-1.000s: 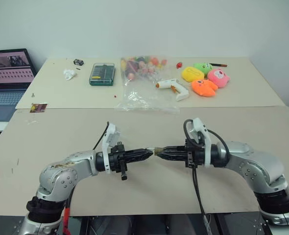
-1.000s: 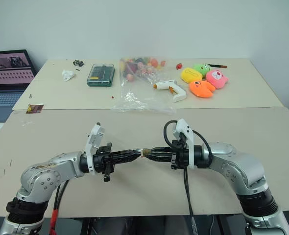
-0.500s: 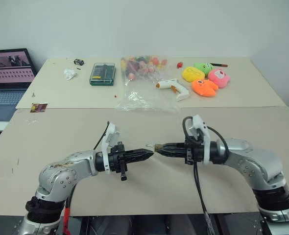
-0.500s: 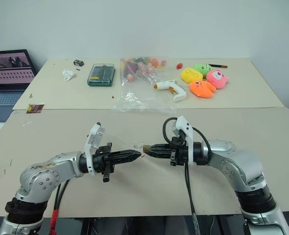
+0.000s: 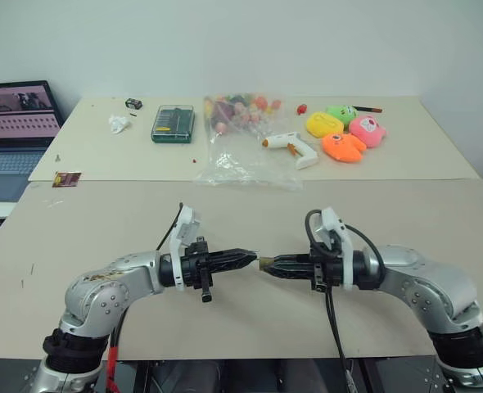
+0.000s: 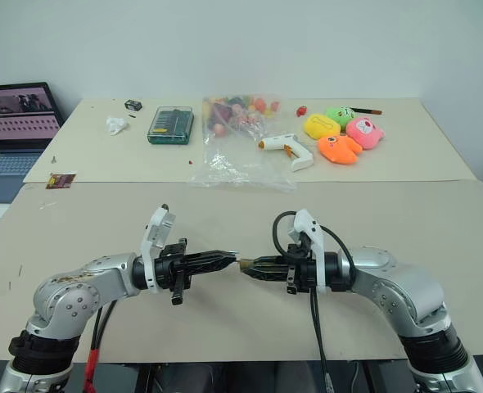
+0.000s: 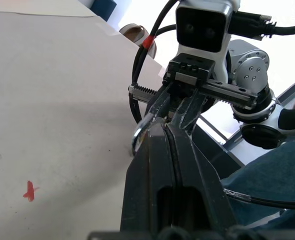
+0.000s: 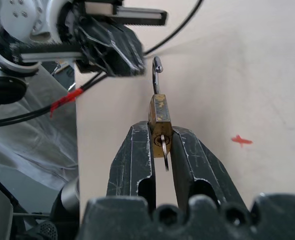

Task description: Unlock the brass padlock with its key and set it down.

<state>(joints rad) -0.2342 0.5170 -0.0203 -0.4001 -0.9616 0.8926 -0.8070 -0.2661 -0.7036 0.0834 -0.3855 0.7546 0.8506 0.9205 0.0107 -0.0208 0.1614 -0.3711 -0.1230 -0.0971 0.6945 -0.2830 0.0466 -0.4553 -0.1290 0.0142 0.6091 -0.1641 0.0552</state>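
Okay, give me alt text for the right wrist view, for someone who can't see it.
The right gripper pinches the brass padlock between its two black fingers, with the key in the lock's near end and the silver shackle swung open at the far end. Beyond it is the left gripper, over a beige table with a small red mark.

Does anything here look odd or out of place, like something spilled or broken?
Nothing looks broken. The oddest thing is the clear plastic bag on the far table, lying crumpled and spread out, with small colourful items at its far end. The tiny brass padlock, pinched in the right gripper, has its silver shackle swung open.
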